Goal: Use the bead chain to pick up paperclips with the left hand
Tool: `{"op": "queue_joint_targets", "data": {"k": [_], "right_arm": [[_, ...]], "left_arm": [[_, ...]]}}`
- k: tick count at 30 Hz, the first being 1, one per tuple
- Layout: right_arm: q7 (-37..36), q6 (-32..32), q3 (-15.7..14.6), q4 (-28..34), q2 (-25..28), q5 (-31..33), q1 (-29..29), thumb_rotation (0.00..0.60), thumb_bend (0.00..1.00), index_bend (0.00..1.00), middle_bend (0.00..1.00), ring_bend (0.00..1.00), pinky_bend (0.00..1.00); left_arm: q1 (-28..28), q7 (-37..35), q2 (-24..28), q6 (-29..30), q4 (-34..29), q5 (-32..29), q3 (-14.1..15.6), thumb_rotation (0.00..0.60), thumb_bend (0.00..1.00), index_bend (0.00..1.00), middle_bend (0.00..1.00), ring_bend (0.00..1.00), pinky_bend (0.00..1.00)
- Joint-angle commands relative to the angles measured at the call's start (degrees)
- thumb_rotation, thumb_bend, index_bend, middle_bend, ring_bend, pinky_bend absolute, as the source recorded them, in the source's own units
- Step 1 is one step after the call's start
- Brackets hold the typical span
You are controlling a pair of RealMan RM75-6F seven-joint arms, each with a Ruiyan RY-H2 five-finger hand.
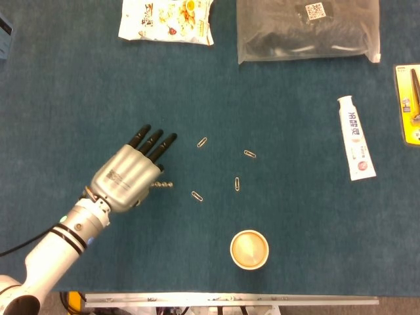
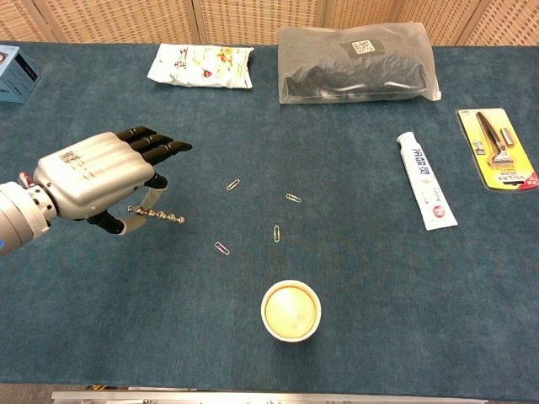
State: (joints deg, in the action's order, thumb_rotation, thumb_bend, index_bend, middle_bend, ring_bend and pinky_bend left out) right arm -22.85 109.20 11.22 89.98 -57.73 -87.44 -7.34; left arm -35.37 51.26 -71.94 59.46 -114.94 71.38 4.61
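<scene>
We see the dark fingers [image 2: 160, 147] of the left hand [image 1: 128, 176] stretched out flat and pointing up and to the right. Under them, the thumb and a finger pinch one end of the bead chain [image 2: 160, 215]. The chain sticks out sideways to the right, like a little stiff stick. From the chest view we cannot tell if its free end touches the cloth.

The back of the hand is silver and faces up. Behind it the white arm [image 1: 49, 252] runs down to the bottom left corner.

The paperclips [image 1: 237, 184] lie on the blue tabletop [image 1: 302, 236], to the right of the hand. There are four of them, spread apart. The closest paperclip [image 1: 197, 196] is just beside the chain's tip in the head view, but not touching it.

Below the paperclips stands a paper cup [image 1: 249, 249]. Far to the right lies a white tube [image 1: 356, 138], and past it a yellow razor pack [image 2: 497, 147]. At the far side of the tabletop we see a snack bag [image 1: 167, 18] and a see-through bag with dark stuff inside [image 1: 308, 29]. A blue box [image 2: 17, 71] sits at the far left. Behind the tabletop is a tan woven wall [image 2: 253, 10].

We do not see the right hand.
</scene>
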Motion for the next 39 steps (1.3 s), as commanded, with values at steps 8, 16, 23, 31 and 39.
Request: {"op": "queue_joint_targets", "data": {"k": [8,16,23,31,39], "right_arm": [[-1.9,0.1,0.8,-0.6,0.4,1.5,-0.6,0.600,0.63,0.44,0.35,0.20,0.33],[-2.8,-0.3,1.8,-1.0,0.5,3.3,-0.9,0.600,0.63,0.44,0.35,0.20,0.33],[-4.3,-0.4,2.4,-1.4,0.6,4.2,-1.3,0.600,0.63,0.44,0.35,0.20,0.33],[-5.6,0.6,2.9,-1.6,0.8,4.5,-2.2,0.600,0.63,0.44,0.35,0.20,0.33],[-7.4,1.8,3.6,-2.0,0.9,5.1,-3.2,0.600,0.63,0.44,0.36,0.20,0.33]], "left_arm": [[-0.3,5.1,-3.6,1.2,-0.1,-0.6,0.6,0.600,0.35,0.62,0.00,0.00,0.05],[-0.5,9.0,-6.6,2.3,0.7,-1.1,1.2,0.600,0.35,0.62,0.00,0.00,0.05],[0.1,9.9,-8.7,4.5,2.0,0.6,1.4,0.600,0.35,0.62,0.00,0.00,0.05],[1.5,9.5,-9.9,6.5,4.2,4.3,2.4,0.600,0.35,0.62,0.00,0.00,0.05],[2.0,8.7,-10.4,5.8,5.4,5.6,2.8,0.600,0.35,0.62,0.00,0.00,0.05]]}}
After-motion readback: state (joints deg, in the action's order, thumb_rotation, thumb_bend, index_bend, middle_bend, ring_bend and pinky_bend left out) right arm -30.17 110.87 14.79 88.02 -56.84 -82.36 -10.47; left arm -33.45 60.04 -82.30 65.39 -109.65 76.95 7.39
